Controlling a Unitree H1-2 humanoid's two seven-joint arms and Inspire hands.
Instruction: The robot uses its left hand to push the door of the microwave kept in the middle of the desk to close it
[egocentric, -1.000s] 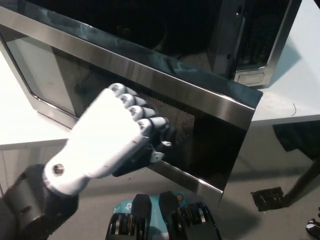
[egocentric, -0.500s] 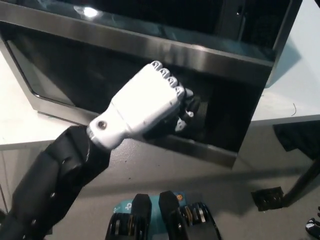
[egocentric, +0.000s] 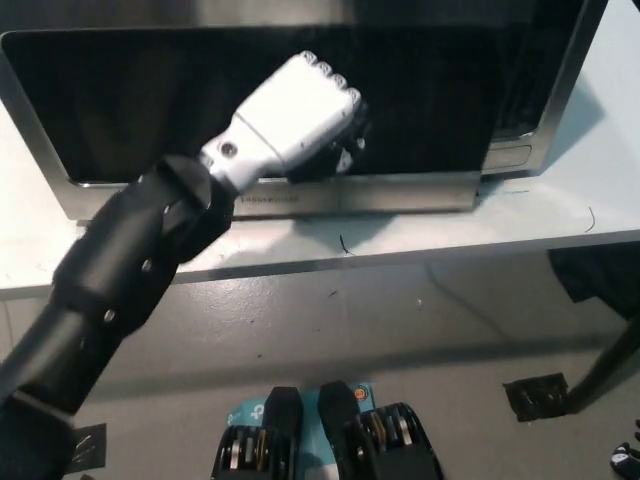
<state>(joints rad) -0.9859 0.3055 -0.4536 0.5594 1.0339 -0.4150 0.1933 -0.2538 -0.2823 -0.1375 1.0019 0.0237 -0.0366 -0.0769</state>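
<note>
Fingers of the left hand are curled under into a loose fist, holding nothing. Knuckles and fingertips are pressed flat on the dark glass of the microwave door, right of its centre and toward the latch side. Contact is on the door face itself, no gap visible.

What changed: a second ago the door stood well open, its free edge swung out over the floor with the hand on its outer face near the mesh. Half a second ago it was about halfway in. Now it is still partly open, its free edge standing out from the front of the microwave. The door's bottom strip stands out from the casing at the right end and no cavity shows. The forearm has stretched out and forward with the swing.

Read: push is not done yet. The latch can't have caught yet. The seam by the control panel still looks open, but it's dark there. A last firm press at the same spot, then a straight pull back, should cover it. Main risk is rebound if it hasn't latched.

Microwave sits mid-worktop, front close to the near edge, at an angle to the camera. The door spans most of the front, with the hand on its upper right portion.

Right hand just in view at the bottom right corner.
</note>
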